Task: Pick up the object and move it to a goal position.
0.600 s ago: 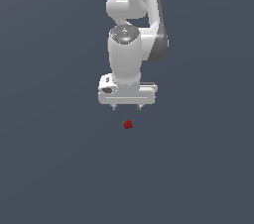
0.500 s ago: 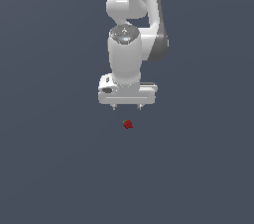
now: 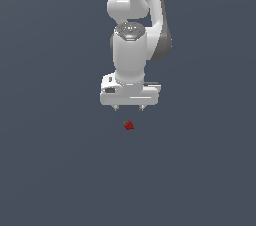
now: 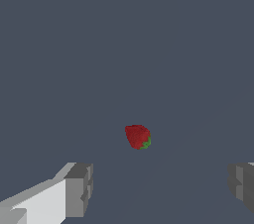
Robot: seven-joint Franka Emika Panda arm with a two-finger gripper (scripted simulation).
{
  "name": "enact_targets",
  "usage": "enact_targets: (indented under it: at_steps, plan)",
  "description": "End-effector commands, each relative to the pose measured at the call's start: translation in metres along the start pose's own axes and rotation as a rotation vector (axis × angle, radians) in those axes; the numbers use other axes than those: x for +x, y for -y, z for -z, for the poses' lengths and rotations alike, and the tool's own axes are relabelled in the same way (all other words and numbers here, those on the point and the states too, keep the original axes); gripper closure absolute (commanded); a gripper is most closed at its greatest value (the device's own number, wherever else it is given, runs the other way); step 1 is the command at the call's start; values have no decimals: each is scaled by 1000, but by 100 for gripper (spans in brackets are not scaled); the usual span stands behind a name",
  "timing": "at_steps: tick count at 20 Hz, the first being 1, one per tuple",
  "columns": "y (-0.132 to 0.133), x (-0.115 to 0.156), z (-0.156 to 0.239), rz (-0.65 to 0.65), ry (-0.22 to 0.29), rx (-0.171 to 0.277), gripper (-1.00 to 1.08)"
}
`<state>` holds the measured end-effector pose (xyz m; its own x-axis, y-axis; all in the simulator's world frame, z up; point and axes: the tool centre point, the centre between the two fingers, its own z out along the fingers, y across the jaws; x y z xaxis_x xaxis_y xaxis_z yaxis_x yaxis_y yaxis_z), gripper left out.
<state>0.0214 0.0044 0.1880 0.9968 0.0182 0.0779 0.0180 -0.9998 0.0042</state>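
Hovering over the object (image 3: 129, 125), a tiny dark-red lump with a green tip, lying alone on the plain grey counter (image 3: 60, 170). Hanging with the hand (image 3: 129, 107) spread wide and holding nothing: in the wrist view both fingers (image 4: 78, 190) standing far apart, the object (image 4: 138, 136) showing in the gap between them but off the line joining the tips, and nearer one finger than the other. Judging the step in hand as the approach before the grasp. Doing it well probably meaning: sliding sideways until the lump sits midway between the fingers, and only then sinking straight down. Going low enough for the pads to bracket the body of so small a thing, yet stopping short of pressing the tips into the counter. Closing gently and evenly, since a rounded lump this slight is likely to roll or squirt out from an off-centre pinch. No goal marker showing in either view, so not possible to tell where the carry is to end.
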Motion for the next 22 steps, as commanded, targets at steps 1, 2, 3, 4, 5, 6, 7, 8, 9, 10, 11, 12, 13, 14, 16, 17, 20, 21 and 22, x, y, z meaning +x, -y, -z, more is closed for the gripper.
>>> enact_targets:
  at_steps: [1, 2, 3, 4, 5, 6, 7, 8, 9, 10, 11, 12, 13, 14, 16, 17, 20, 21, 22]
  plan:
    - [0, 1, 1, 7, -3, -5, -92]
    - [0, 1, 1, 7, -3, -5, -92]
    - [0, 1, 0, 6, -3, -4, -92]
    - [0, 1, 1, 3, -2, -3, -92]
    - [0, 1, 1, 1, -3, -3, -92]
    - [0, 1, 1, 1, -3, -3, -92]
    - [0, 1, 1, 3, -3, -3, -92]
    - [0, 1, 0, 6, -2, -3, -92]
    - [0, 0, -1, 10, -1, -3, -92]
    - [0, 0, -3, 15, 0, -3, -92]
    - [0, 0, -6, 22, 2, -3, -92]
    - [0, 0, -8, 30, 4, -3, -92]
    - [0, -1, -12, 39, 6, -3, -92]
    - [-1, -1, -15, 50, 9, -3, -92]
    - [-1, -2, -24, 75, 15, -3, -92]
    - [-1, -3, -29, 89, 18, -3, -92]
    - [-2, -6, -47, 140, 31, -1, -92]
    - [-2, -7, -54, 160, 36, 0, -92]
    - [-2, -9, -61, 181, 41, 2, -92]
